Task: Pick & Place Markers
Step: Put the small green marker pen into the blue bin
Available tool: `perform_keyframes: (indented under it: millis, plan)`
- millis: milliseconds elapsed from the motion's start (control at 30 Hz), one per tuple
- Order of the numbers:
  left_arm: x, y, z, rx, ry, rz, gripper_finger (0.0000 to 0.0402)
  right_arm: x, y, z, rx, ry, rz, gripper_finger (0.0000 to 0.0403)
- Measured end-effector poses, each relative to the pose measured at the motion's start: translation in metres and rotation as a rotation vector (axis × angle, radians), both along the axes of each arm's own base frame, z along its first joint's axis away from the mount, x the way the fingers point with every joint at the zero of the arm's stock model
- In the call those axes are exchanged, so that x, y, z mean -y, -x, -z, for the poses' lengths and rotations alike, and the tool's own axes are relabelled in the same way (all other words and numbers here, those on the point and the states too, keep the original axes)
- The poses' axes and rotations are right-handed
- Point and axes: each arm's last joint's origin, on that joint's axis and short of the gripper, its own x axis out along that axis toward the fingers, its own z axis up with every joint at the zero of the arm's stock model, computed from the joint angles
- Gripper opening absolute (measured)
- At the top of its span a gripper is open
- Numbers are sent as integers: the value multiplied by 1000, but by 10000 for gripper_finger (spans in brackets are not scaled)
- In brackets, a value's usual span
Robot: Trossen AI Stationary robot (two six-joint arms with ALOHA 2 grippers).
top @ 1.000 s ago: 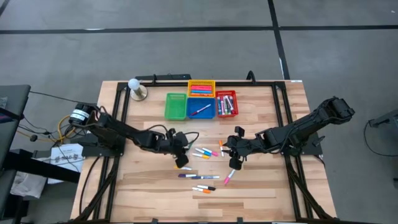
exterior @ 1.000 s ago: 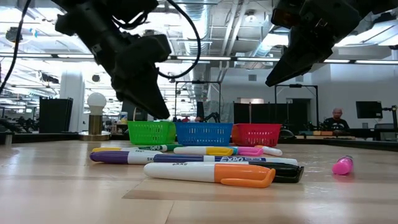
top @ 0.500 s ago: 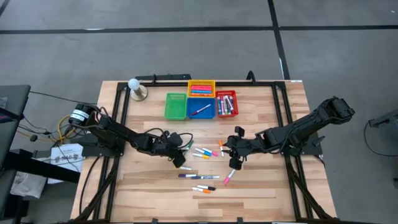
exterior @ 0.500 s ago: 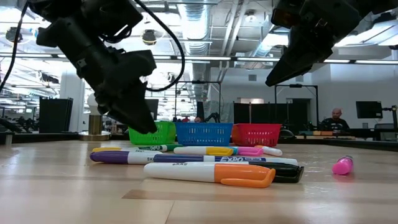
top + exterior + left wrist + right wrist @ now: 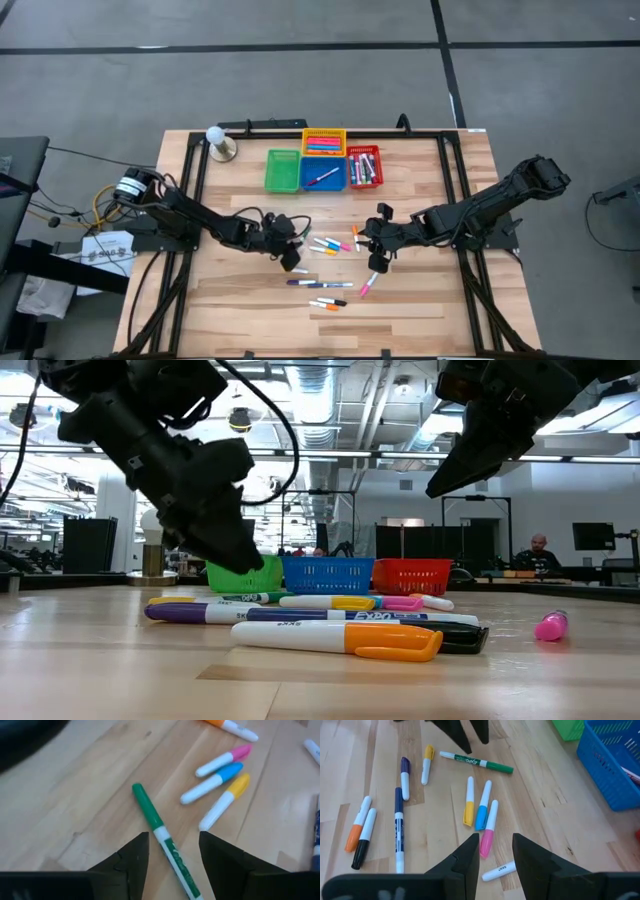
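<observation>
On the desk my green marker lies flat between my left jaws, which stand open and hold nothing. To take it well I judge I should drop straight down, keep it centred and close across the barrel. My left arm reaches low, jaws tipped down. My right jaws hover part open and empty above an orange marker.

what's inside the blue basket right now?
High view: blue basket holds one marker with a white barrel, lying diagonally. Nothing else visible; the low view's mesh wall hides its floor.
</observation>
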Motion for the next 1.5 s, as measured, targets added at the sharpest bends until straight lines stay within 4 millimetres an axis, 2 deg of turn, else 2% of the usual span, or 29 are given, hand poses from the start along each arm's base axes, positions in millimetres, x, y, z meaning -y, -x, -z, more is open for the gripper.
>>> perform_keyframes:
  millis: [200, 733, 1100, 1500]
  plan:
    - [0, -2, 12, -32, -10, -1, 173, 0, 0, 0, 0, 0, 0, 107]
    - [1, -3, 13, -28, -17, 12, 172, 0, 0, 0, 0, 1, 0, 107]
    - [-2, -10, 41, -73, -70, -15, 172, 0, 0, 0, 2, 0, 0, 107]
    - [-6, -10, 44, -90, -89, -19, 165, 0, 0, 0, 0, 0, 0, 107]
